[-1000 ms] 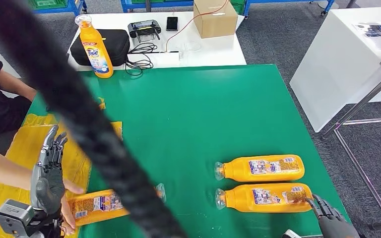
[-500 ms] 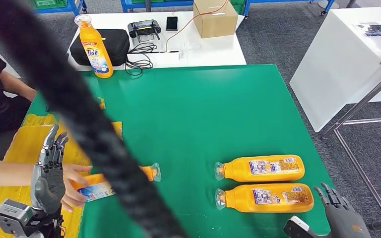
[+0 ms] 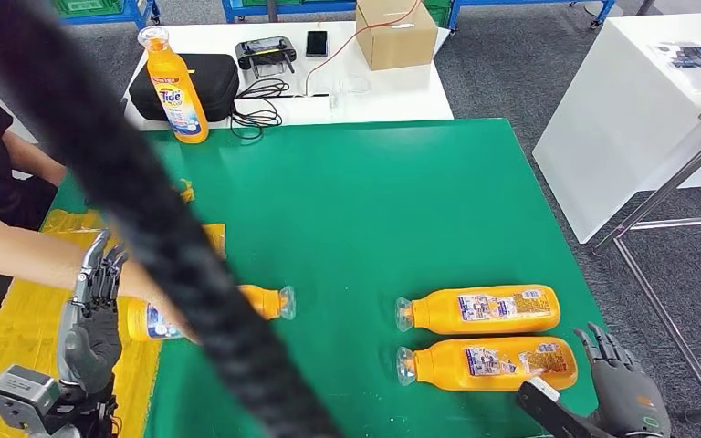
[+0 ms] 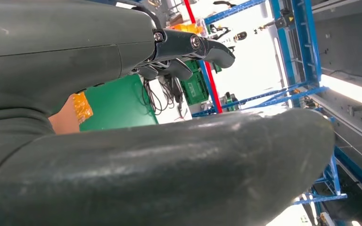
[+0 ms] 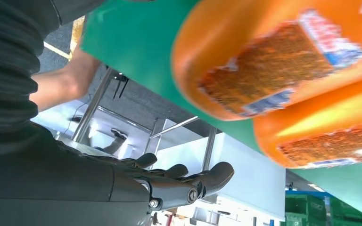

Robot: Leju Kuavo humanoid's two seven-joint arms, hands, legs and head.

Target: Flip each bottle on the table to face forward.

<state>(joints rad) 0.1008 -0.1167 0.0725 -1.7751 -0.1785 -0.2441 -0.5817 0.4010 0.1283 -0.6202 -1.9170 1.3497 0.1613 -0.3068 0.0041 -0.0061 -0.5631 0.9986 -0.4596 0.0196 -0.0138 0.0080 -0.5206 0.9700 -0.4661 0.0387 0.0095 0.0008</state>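
Two orange bottles lie on their sides on the green table (image 3: 356,210), caps pointing left: a far one (image 3: 479,310) and a near one (image 3: 488,363). Both bottles show close up in the right wrist view (image 5: 273,61), (image 5: 330,132). My right hand (image 3: 625,391) hovers with fingers spread just off the near bottle's base, touching nothing. A third orange bottle (image 3: 260,299) lies at the left, gripped by a person's hand (image 3: 160,297). My left hand (image 3: 91,315) stands upright beside it with straight fingers (image 4: 188,47), holding nothing.
A thick black cable (image 3: 146,219) hangs blurred across the head view. Behind the green table, a white table carries an upright Tide bottle (image 3: 175,87), a black case (image 3: 203,80) and a cardboard box (image 3: 395,32). A yellow sheet (image 3: 27,301) lies at the left.
The person has slid the left bottle away from the near edge, farther onto the table. My right hand has drawn back from the near bottle's base. My left hand has stayed still.
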